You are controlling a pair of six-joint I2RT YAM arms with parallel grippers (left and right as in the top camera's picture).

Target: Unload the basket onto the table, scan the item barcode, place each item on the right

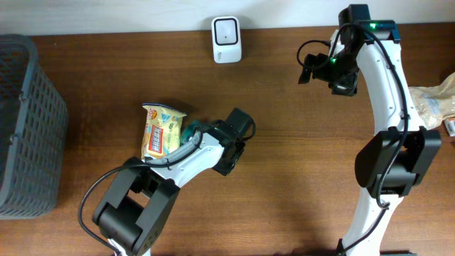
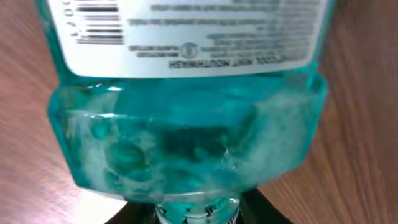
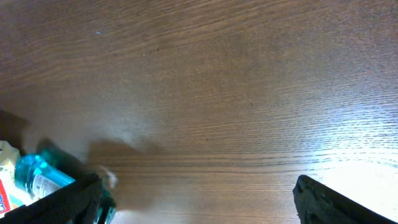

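Mouthwash bottle (image 2: 186,137) lying on its side on the wooden table (image 1: 298,185), left of centre, against or just beside a yellow snack bag (image 1: 162,131), contact not resolvable. Neck end turned toward the left gripper (image 1: 195,135), base away from it. Neck probably chosen as the hold because narrow enough for the fingers, unlike the broad body, and because a hold there leaves the white label (image 2: 205,31) uncovered. Barcode (image 2: 93,22) at the label's corner, on the upward face, so likely needing a turn toward the reader's window once lifted.

Left claw set about the neck, dark fingertips just visible either side at the bottom of the wrist view. Whether pressing or merely bracketing, not to be told.

Right gripper (image 3: 193,202) over bare wood at the far right of the table, fingers spread wide, nothing between them, well apart from the bottle and, by judgement, out of the route to the reader.

White scanner (image 1: 227,39) upright at the table's far edge, well apart from the bottle, nothing in front of it.

Containers: bottle holding teal liquid, with pale froth against the wall near the shoulder. Grey mesh basket (image 1: 28,121) at the left edge, interior largely cut off, contents not to be told. Crumpled packets (image 1: 434,99) at the right edge, presumably further items for scanning.
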